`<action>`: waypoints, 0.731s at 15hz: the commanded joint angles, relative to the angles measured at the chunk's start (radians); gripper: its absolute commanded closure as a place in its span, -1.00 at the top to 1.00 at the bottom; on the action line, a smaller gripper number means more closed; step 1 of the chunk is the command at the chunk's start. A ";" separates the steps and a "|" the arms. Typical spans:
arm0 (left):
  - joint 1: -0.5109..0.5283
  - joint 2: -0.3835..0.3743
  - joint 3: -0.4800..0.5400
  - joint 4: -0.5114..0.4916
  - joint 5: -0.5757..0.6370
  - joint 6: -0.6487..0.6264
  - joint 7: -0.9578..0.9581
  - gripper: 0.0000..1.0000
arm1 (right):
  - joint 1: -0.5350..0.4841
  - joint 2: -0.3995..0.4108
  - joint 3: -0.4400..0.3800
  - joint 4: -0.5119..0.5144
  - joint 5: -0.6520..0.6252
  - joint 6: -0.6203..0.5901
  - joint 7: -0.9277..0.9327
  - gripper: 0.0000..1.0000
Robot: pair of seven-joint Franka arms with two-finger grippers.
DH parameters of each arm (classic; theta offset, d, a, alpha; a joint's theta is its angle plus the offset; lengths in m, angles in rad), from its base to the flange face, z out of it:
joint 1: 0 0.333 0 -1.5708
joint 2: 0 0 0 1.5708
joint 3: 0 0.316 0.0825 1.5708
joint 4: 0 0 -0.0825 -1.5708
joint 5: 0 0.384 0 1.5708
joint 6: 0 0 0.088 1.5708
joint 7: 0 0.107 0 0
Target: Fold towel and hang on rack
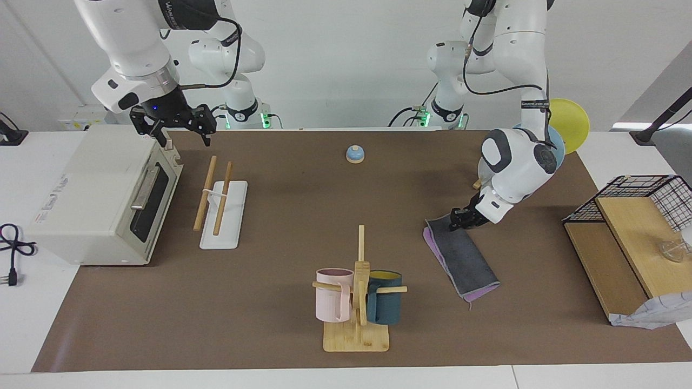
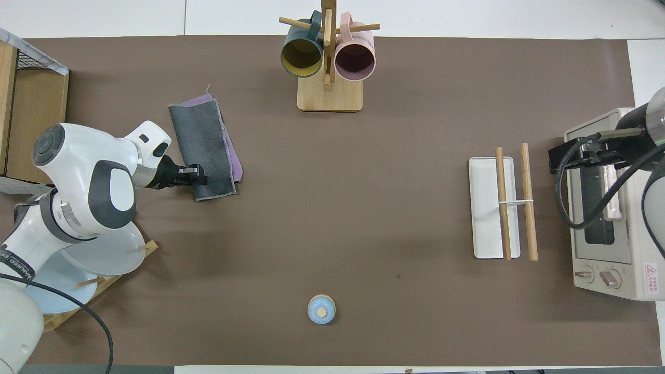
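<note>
- Right gripper (image 1: 170,128): jaws wide and holding nothing, hanging over the top front edge of the boxy white toaster oven (image 1: 102,194) at the right arm's end of the table; waiting.
- Rack of two pale wooden rods on a white rectangular base (image 1: 231,216): just beside the oven door, rods running from nearer the robots to farther from them; bare of cloth.
- Wooden mug tree with a pink and a dark blue mug (image 1: 357,294): mid-table, farther from the robots than the rack, between rack and cloth.
- Folded towel, a narrow strip with the dark grey face up and a purple edge peeping out (image 1: 465,259): flat on the brown mat toward the left arm's end, well apart from the rack. Long axis from the end nearer the robots out to the farther end, slanting toward the left arm's end as it goes.
- Left gripper (image 1: 457,220): low at the towel's nearer short end, at the corner on the left arm's side, reaching in across the strip. Cannot tell whether clamped on the cloth yet or just short of it.
- Judged: clearly the left arm's job, being right on the towel; fold done, hang not yet. Lift by this end, then a long carry toward the rack, likely with the strip turned crosswise to drape over the rods.
</note>
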 commanded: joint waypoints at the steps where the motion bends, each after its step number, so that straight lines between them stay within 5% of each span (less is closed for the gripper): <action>1: 0.001 0.000 -0.002 -0.025 -0.027 0.031 0.009 -0.90 | -0.013 -0.007 0.004 -0.004 0.025 -0.011 -0.018 1.00; 8: 0.009 -0.006 -0.002 0.005 -0.034 0.008 -0.006 -1.00 | -0.013 -0.007 0.003 -0.004 0.025 -0.011 -0.018 1.00; 11: 0.012 -0.015 0.002 0.085 -0.040 -0.100 -0.137 -1.00 | -0.013 -0.008 0.003 -0.006 0.025 -0.014 -0.018 1.00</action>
